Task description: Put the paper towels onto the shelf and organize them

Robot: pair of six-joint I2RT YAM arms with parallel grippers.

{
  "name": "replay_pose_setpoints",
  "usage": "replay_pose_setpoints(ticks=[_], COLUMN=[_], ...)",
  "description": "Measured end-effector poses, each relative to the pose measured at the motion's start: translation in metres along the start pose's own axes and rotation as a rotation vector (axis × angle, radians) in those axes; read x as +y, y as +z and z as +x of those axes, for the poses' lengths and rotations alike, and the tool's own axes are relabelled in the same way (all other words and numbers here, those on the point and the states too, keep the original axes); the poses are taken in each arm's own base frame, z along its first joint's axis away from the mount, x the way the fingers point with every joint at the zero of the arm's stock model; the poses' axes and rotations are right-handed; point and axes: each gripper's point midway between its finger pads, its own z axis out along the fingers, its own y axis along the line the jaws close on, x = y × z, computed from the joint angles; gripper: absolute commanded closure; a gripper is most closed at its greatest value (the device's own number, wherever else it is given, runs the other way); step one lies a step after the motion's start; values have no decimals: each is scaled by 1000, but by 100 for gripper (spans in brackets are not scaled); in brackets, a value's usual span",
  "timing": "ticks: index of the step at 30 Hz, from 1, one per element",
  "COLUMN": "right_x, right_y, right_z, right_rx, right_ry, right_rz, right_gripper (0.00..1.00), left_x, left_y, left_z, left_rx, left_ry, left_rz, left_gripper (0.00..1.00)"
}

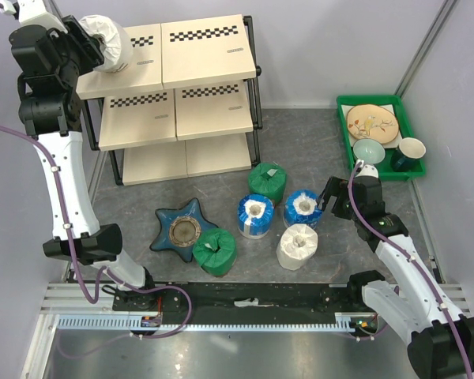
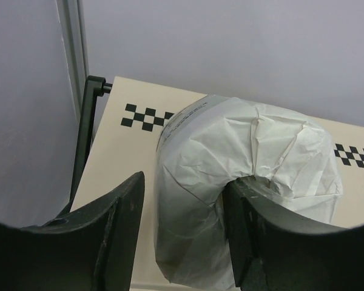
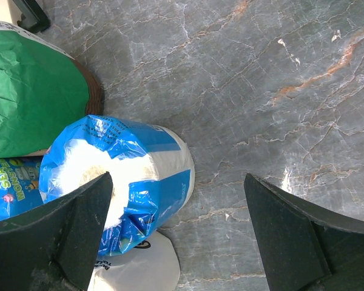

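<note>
White roll (image 2: 249, 157) on shelf (image 2: 118, 145) top — between left jaws (parted); right jaws wide open.

left arm (image 1: 62, 178): white links, black joints | right arm (image 1: 407, 264): same white links, black joints | cables (image 1: 63, 209): purple, clipped along both arms | left pincer (image 2: 182, 242): black, broad matte fingers (image 2: 118, 236) | right pincer (image 3: 182, 236): black, wedge-shaped | bases (image 1: 370, 286): black blocks
</note>
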Motion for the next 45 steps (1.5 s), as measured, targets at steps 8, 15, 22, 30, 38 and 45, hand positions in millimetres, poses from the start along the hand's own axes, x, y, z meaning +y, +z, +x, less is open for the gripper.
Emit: replay_pose_setpoints(ticks=[8, 15, 22, 30, 38, 45], right_x=[0, 0, 0, 0, -1, -1], right_y=[1, 2, 2, 2, 4, 5], right_z=[1, 3, 3, 3, 5, 6], right_rx=[4, 14, 16, 17, 28, 30], right_ry=[0, -1, -1, -1, -2, -2], right_rz=[1, 0, -1, -2, 4, 6], right_gripper=[2, 2, 2, 2, 2, 2], left_x=[-4, -4, -6, -7, -8, -6], left_y=[1, 0, 0, 0, 4, 15], left_z=[-1, -5, -11, -16, -19, -14], left_rx=[-3, -13, -35, -55, -70, -66], left_ry=[-6, -7, -7, -7, -7, -7], left_rz=[18, 21, 25, 30, 34, 32], left_gripper=[36, 35, 35, 35, 35, 35])
